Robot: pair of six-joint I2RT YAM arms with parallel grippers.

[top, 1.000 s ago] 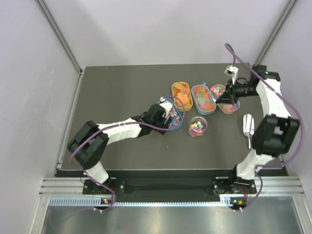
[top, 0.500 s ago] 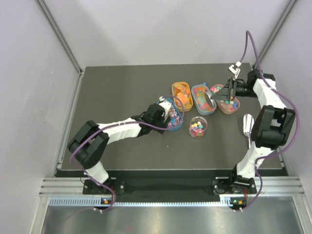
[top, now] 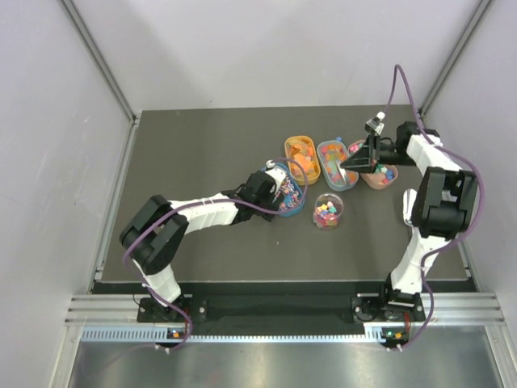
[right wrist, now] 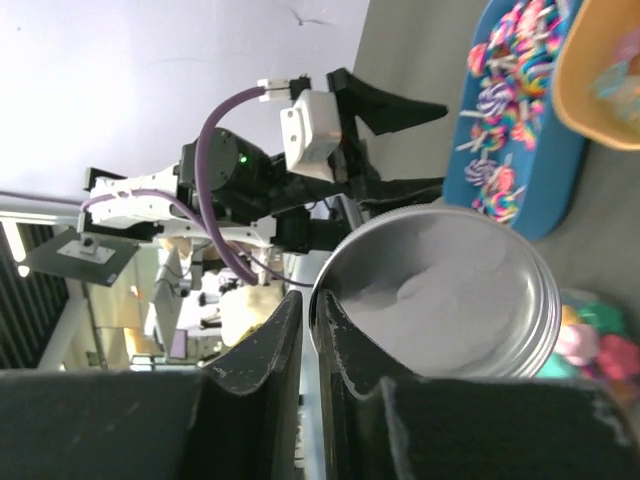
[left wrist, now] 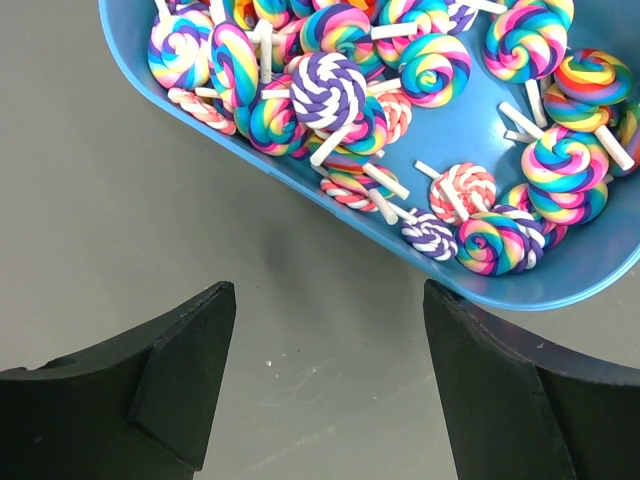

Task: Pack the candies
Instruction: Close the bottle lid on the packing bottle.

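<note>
Tabletop seen from above: a dark grey table (top: 194, 162) with 2 robot arms reaching in from its near edge. 4 oval trays lie side by side right of the table's centre, closer to the far edge than to the near one. From left to right they are a blue tray (left wrist: 585, 265), an orange tray (top: 287, 147), a grey-blue tray (top: 320, 155) and a pink tray (top: 388, 182). All 4 hold candies (left wrist: 330, 85): swirled rainbow lollipops on white sticks in the blue tray, orange pieces in the orange tray, mixed bright bits in the other 2. A small clear round tub (top: 327, 225) of bright cube pieces stands apart from the row, toward the near edge and below the grey-blue tray.

Left gripper (left wrist: 328, 295) hovers over bare table just beside the blue tray's rim. Its 2 fingers are spread wide with nothing between them.

Right gripper (right wrist: 310, 325) reaches in from the right edge, over the neighbouring rims of the grey-blue and pink trays. Its fingers are pinched nearly together on the rim of a round silvery lid (right wrist: 440, 300) (the lid's flat face is turned toward the wrist camera). Whether the lid touches any tray cannot be told.
</note>
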